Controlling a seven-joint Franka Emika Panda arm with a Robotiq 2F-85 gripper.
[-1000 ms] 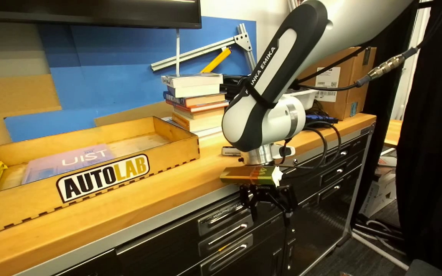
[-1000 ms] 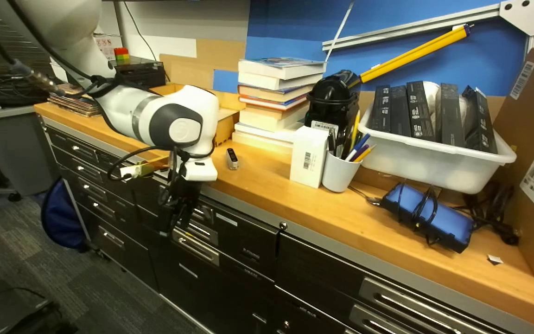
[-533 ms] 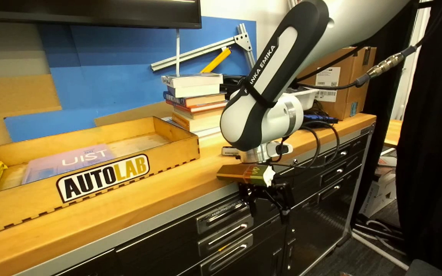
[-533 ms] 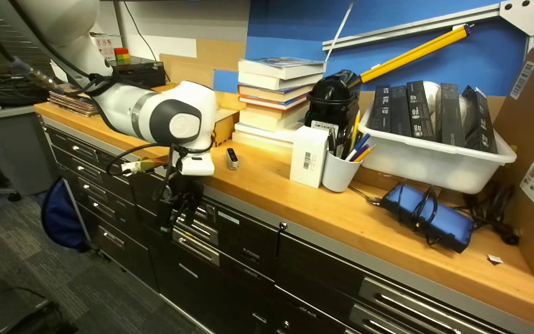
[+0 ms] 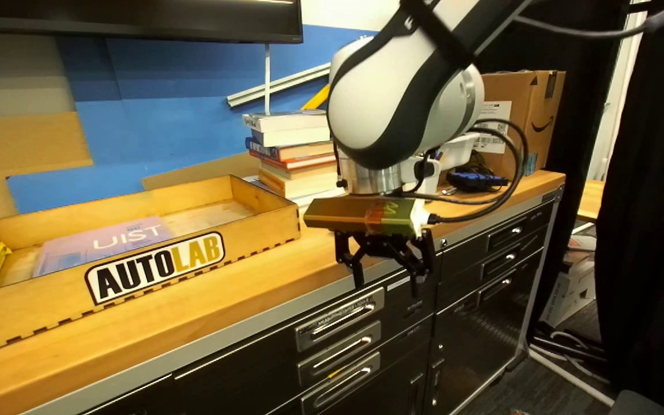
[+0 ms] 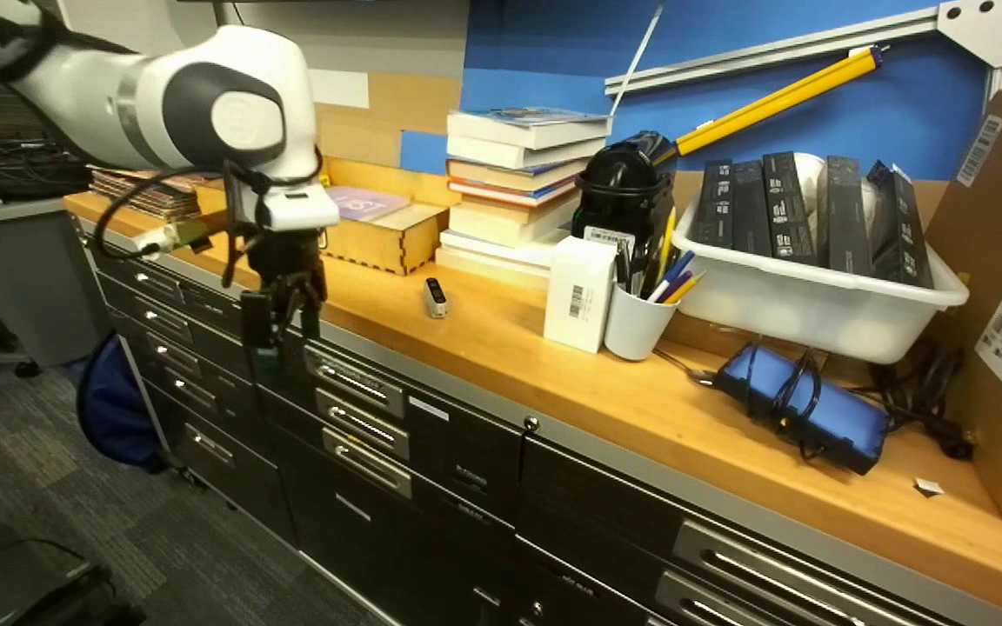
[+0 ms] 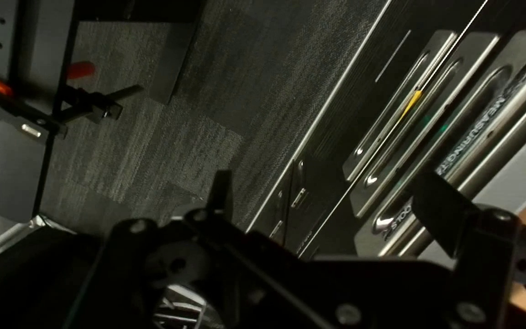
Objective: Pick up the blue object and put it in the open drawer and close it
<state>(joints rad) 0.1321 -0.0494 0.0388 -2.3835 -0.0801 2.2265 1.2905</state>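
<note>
The tiny blue block is hidden or out of view. The wide dark drawer with the silver handle strip marked MEASURING TOOLS (image 5: 340, 319) sits flush in the bench front. It also shows in an exterior view (image 6: 355, 378) and in the wrist view (image 7: 482, 107). The handles below it are flush too, and no open drawer shows. My gripper (image 5: 387, 285) is open with nothing between its fingers. It hangs just in front of the bench edge, above the top drawer's handle. It also shows in an exterior view (image 6: 286, 346) and in the wrist view (image 7: 329, 198), its fingers wide apart.
On the wooden worktop (image 5: 205, 305) stand an AUTOLAB tray (image 5: 263, 202), a stack of books (image 5: 297, 153), a small black device (image 6: 436, 298), a white box (image 6: 577, 296), a pen cup (image 6: 636, 322) and a white bin (image 6: 814, 300). Dark carpet (image 7: 190, 132) lies below the bench.
My gripper has risen from low beside the drawer fronts to near the worktop edge, with the arm shifting too. Its fingers stay apart. The drawers look the same.
</note>
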